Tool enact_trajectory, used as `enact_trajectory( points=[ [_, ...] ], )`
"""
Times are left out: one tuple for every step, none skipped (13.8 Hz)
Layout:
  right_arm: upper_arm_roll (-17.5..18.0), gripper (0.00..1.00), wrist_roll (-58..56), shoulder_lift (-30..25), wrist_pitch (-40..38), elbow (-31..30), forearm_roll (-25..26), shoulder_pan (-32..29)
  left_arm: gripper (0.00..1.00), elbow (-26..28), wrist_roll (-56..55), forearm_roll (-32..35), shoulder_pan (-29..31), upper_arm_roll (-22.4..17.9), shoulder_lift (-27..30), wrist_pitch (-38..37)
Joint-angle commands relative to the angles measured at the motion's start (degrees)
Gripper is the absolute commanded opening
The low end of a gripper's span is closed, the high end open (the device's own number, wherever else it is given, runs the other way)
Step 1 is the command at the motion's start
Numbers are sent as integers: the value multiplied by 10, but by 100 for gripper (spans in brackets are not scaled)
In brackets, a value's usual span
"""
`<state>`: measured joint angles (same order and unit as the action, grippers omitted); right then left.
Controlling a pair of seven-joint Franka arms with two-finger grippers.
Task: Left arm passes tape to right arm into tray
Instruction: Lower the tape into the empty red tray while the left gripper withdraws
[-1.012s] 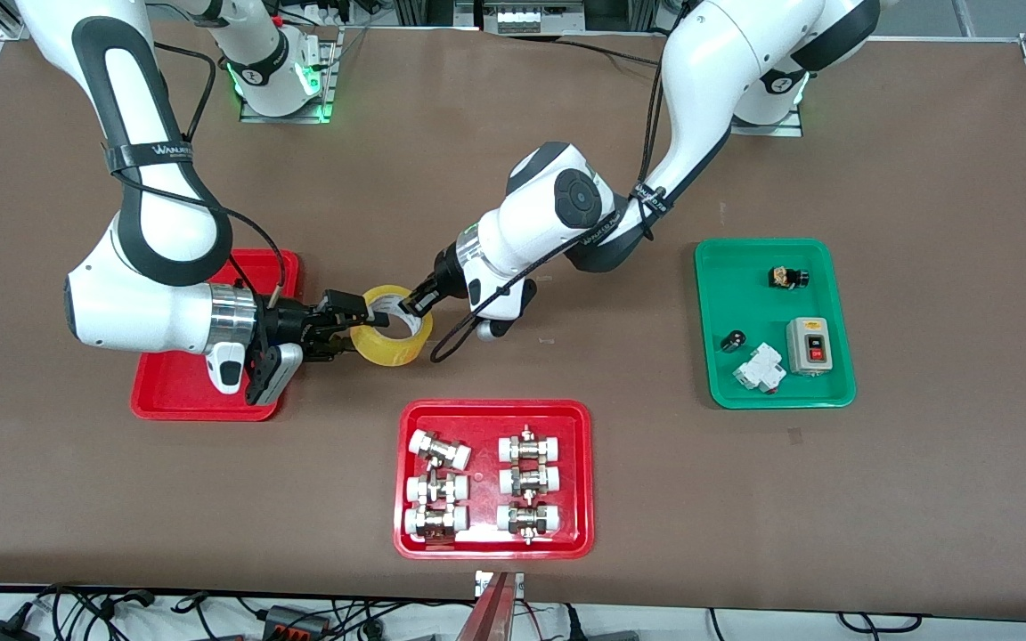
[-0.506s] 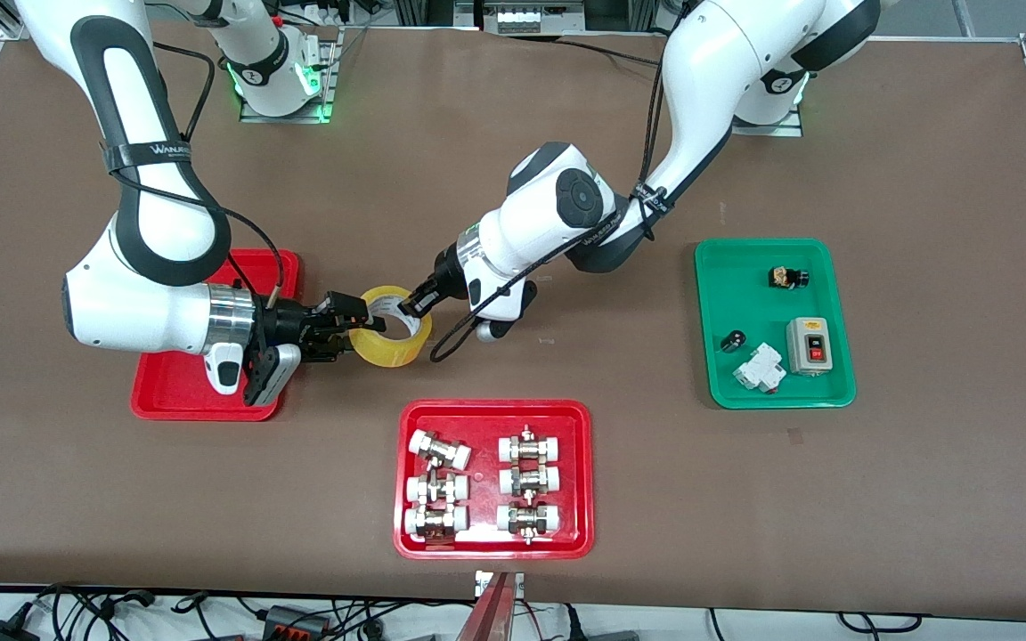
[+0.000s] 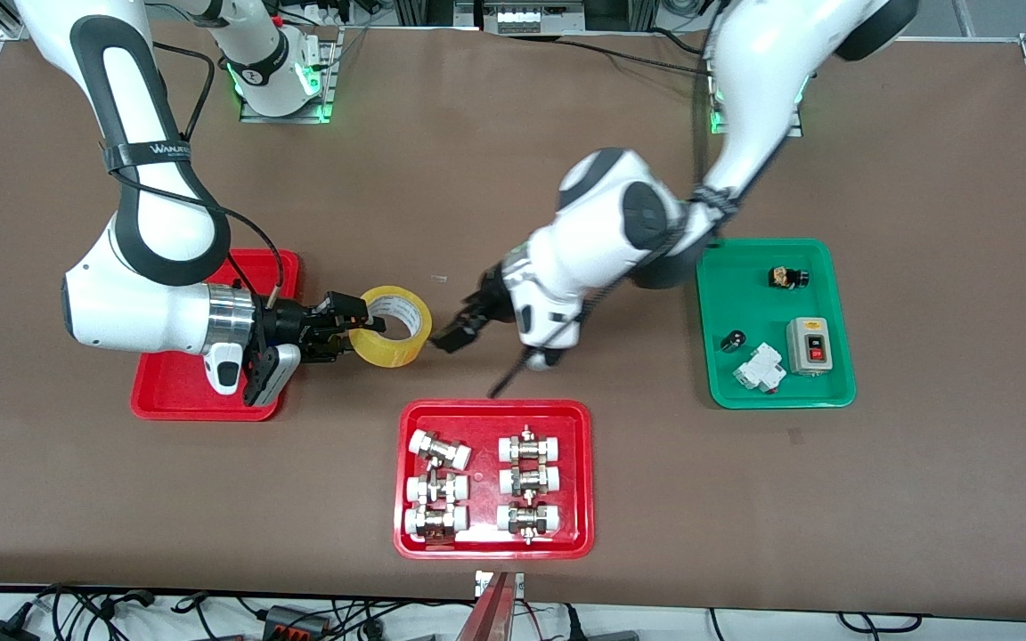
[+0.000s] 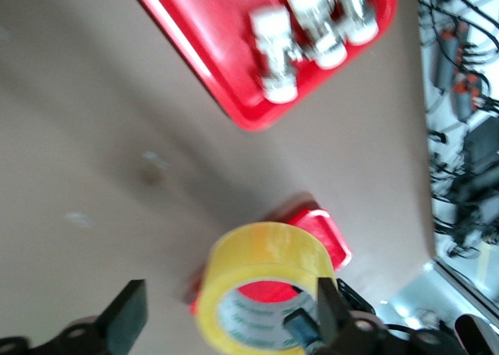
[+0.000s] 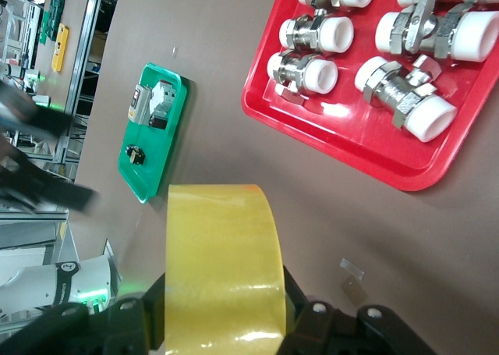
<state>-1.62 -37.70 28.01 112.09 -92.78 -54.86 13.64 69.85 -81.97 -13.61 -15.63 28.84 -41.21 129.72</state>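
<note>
Front view: right tool (image 3: pixel 362 327) pinches the tape (image 3: pixel 395 326); left tool (image 3: pixel 452 338), seemingly spread, hangs beside it.

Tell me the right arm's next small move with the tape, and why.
Probably swing the tape back over the plain red tray. The right gripper alone grips it; the left gripper is open and clear.

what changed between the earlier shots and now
The left gripper let go of the tape, opened, and drew back toward the green tray. The right gripper closed on the tape, holding it in the same spot above the table beside the plain red tray. The trays and their contents did not move.
</note>
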Motion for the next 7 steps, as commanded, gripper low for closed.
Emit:
enact_trajectory(
  points=[
    [-4,0,-4,-2,-31,-2,-3,-36,100,15,6,5,52,-2,57,-112],
    [-5,0,-4,0,-46,-6,0,-56,100,16,6,14,74,-2,70,-150],
    [-5,0,-4,5,-61,-13,18,-83,100,15,7,21,95,-1,84,-190],
    [-5,0,-6,11,-72,-14,47,-104,100,14,8,22,117,1,102,-238],
    [-5,0,-11,14,-83,-17,74,-125,100,13,8,20,145,8,109,-293],
    [-5,0,-17,24,-95,-21,94,-145,100,10,8,20,166,10,112,-343],
    [-4,0,-31,35,-106,-21,110,-162,100,10,8,20,176,7,124,-378]
  ],
)
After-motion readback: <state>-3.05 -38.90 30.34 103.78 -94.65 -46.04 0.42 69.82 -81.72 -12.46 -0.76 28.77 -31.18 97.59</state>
